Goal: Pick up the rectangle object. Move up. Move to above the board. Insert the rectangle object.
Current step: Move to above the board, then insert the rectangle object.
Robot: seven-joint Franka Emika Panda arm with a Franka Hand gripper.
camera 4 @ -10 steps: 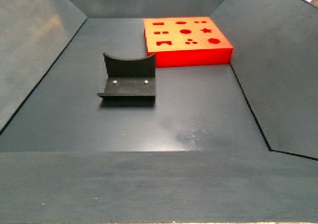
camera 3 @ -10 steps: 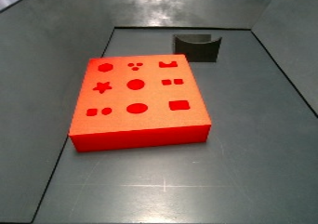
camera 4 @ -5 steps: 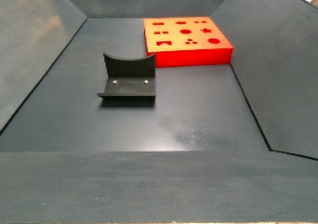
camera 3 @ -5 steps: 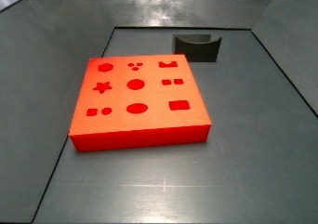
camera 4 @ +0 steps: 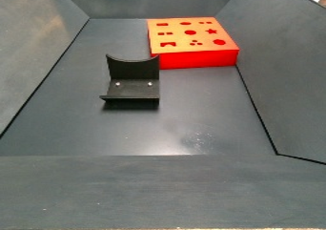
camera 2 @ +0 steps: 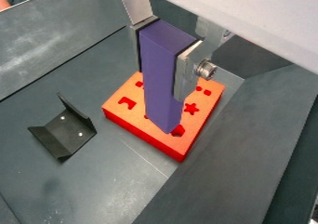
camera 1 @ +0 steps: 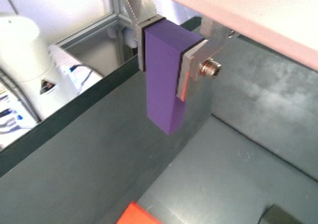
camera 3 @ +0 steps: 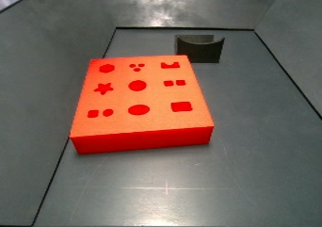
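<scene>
high above the floor, gripper [camera 2: 174, 72] clamped on the rectangle object [camera 2: 165, 77], upright between its fingers [camera 2: 188, 68].
both wrist views: purple block [camera 1: 165, 79] held, board [camera 2: 165, 116] below it. both side views: board [camera 3: 136, 97] flat, fixture [camera 4: 130, 81] apart, gripper out of frame.

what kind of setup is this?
Likely a lab insertion-test bin: dark walled enclosure, the board with shaped cut-outs, the fixture on the floor. The gripper holds the rectangle object high above.
</scene>
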